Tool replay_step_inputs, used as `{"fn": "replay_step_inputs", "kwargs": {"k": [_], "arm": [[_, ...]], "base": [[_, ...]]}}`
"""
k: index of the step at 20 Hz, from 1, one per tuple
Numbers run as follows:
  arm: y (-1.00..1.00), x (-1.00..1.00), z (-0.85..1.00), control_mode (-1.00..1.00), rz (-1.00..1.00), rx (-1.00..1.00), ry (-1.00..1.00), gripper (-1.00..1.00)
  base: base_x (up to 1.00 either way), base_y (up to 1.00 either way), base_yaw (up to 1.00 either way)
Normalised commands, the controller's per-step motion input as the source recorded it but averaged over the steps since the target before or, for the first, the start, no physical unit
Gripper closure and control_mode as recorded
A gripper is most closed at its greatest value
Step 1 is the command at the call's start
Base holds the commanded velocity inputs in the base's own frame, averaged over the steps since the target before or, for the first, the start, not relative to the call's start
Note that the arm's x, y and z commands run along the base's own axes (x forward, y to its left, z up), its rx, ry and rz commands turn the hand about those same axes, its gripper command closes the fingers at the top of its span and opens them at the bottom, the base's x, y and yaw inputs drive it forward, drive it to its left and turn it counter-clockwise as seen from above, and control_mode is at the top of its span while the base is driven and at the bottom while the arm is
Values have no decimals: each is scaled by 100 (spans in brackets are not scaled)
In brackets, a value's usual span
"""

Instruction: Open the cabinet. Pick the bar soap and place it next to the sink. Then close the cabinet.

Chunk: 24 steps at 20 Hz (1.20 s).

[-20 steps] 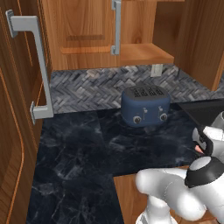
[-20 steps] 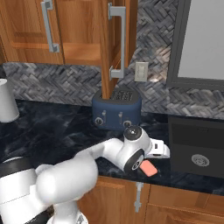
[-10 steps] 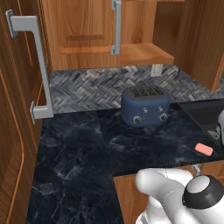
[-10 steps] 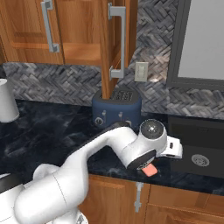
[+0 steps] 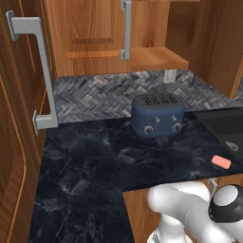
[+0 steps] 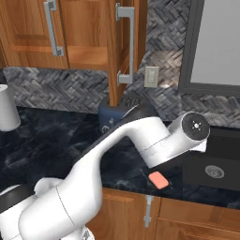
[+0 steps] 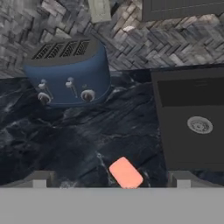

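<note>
Soap down by the sink, cabinet door next

The cabinet point(image 6: 84, 42) fills the upper left of the right base view, one door swung edge-on at centre; the sink point(image 7: 192, 127) sits right in the hand view, the blue toaster point(image 7: 68, 72) upper left, and the bar soap point(image 7: 126, 173) lies free on the counter, bottom centre, just left of the sink. The gripper point(image 7: 111, 180) hangs wide and empty above it. Best lift clear, then press the door's face flat.

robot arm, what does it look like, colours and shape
The arm is glossy white, built of thick rounded tube links. Its joints end in dark caps: a black disc with small pale dots, and a black dome with a pale grey disc. The gripper has small grey, blocky fingertips.
</note>
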Motion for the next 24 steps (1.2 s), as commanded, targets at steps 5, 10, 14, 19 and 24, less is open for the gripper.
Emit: {"fn": "replay_step_inputs", "kwargs": {"k": [5, 10, 14, 19, 24], "arm": [[23, 0, 74, -100, 25, 19, -17, -100], [33, 0, 66, -100, 26, 15, -20, -100], [79, 0, 61, -100, 16, 3, -21, -100], [97, 0, 59, -100, 14, 0, -29, -100], [99, -12, 45, -100, 14, 0, -23, -100]], "base": [[0, 0, 0], [0, 0, 0], [0, 0, 0], [0, 0, 0], [0, 0, 0]]}}
